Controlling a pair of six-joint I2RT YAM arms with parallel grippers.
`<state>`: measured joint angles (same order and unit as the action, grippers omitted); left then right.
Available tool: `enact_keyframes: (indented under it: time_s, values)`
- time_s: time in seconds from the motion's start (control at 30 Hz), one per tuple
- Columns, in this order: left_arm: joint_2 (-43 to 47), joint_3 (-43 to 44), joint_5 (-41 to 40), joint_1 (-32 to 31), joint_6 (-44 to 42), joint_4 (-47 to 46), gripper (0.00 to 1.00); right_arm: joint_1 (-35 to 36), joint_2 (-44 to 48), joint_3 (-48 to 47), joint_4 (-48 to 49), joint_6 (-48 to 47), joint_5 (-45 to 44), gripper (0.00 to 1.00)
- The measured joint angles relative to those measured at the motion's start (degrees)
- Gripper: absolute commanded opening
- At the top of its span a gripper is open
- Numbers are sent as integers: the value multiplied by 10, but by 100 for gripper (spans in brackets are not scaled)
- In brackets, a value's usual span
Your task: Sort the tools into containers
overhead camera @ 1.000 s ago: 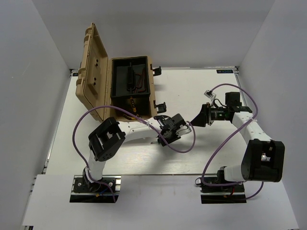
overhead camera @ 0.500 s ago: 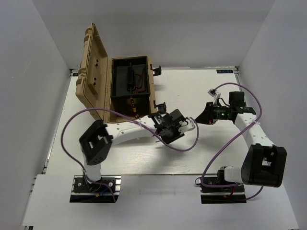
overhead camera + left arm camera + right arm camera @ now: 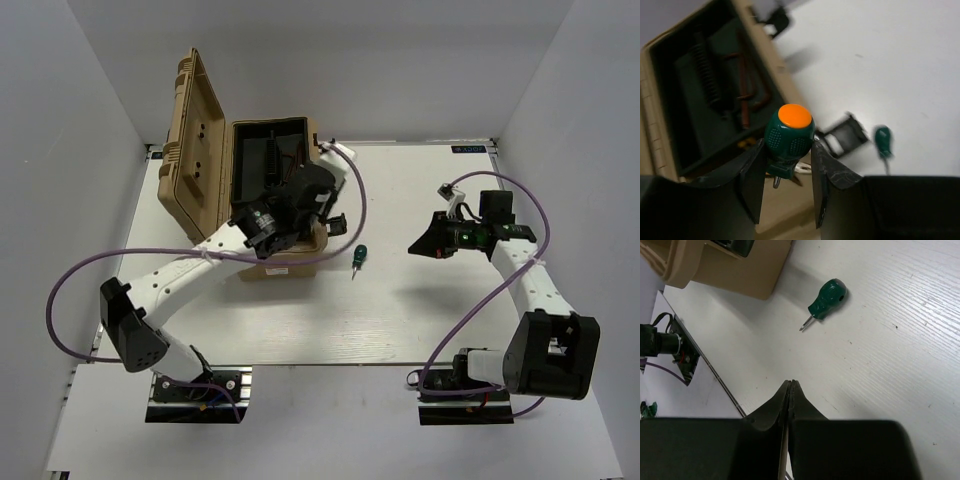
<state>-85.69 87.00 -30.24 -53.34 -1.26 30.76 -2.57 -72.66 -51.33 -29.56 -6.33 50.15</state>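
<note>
A stubby green screwdriver (image 3: 789, 136) with an orange cap sits between my left gripper's (image 3: 788, 150) fingers, which are shut on it. That gripper (image 3: 308, 192) hangs over the right edge of the open tan toolbox (image 3: 190, 150). Dark-red hex keys (image 3: 746, 95) lie in the box's black tray (image 3: 262, 140). A second green screwdriver (image 3: 358, 256) lies on the white table, right of the box; it also shows in both wrist views (image 3: 883, 140) (image 3: 827, 298). My right gripper (image 3: 418, 244) (image 3: 791, 385) is shut on nothing, hovering right of that screwdriver. No pliers show clearly.
The toolbox lid (image 3: 192, 120) stands upright on the left. Black latches (image 3: 336, 222) (image 3: 842, 137) stick out from the box's right side toward the lying screwdriver. Purple cables (image 3: 470, 300) loop beside both arms. White walls close in the table.
My left arm swung from the table's middle up and left to the toolbox, carrying the screwdriver. The right gripper closed and drew back slightly right. The second screwdriver now lies uncovered.
</note>
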Motion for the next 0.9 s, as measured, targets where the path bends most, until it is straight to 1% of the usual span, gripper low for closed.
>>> enact_keyframes:
  time_s: [0.1, 0.17, 0.3, 0.33, 0.47, 0.53, 0.57, 0.63, 0.67, 0.7, 0.73, 0.77, 0.8, 0.83, 0.87, 0.9]
  values:
    - [-16, 1, -56, 63, 21, -26, 0, 7, -15, -6, -4, 2, -19, 0]
    - [-44, 19, -78, 104, 33, -29, 0, 13, -37, -20, -10, 2, -39, 4]
    - [-149, 106, -99, 181, 53, -25, 0, 34, -75, -52, -19, -1, -78, 13]
    - [-181, 130, -99, 198, 58, -21, 0, 42, -79, -54, -20, -2, -88, 17]
    - [-242, 168, -98, 236, 66, -10, 0, 67, -84, -55, -25, -5, -120, 28]
    - [-257, 176, -98, 250, 68, -1, 0, 76, -89, -57, -29, -8, -133, 30]
    - [-264, 180, -98, 256, 69, 3, 0, 80, -94, -59, -32, -9, -139, 32]
    - [-268, 181, -98, 266, 69, 9, 7, 90, -107, -62, -34, -6, -153, 37]
    - [-268, 181, -97, 271, 70, 11, 11, 95, -113, -63, -33, -2, -160, 44]
    - [-268, 181, -97, 274, 71, 11, 24, 101, -120, -63, -32, 3, -168, 46]
    - [-268, 181, -96, 276, 71, 10, 31, 106, -125, -63, -31, 9, -174, 53]
    - [-268, 181, -96, 278, 71, 10, 36, 112, -131, -64, -29, 17, -179, 65]
    - [-268, 181, -94, 278, 71, 10, 40, 117, -136, -64, -26, 25, -181, 68]
    - [-268, 181, -92, 279, 72, 11, 49, 125, -144, -65, -21, 30, -183, 69]
    - [-268, 181, -89, 278, 71, 11, 54, 132, -152, -68, -16, 34, -184, 75]
    - [-268, 181, -86, 278, 71, 10, 58, 139, -160, -71, -12, 38, -185, 84]
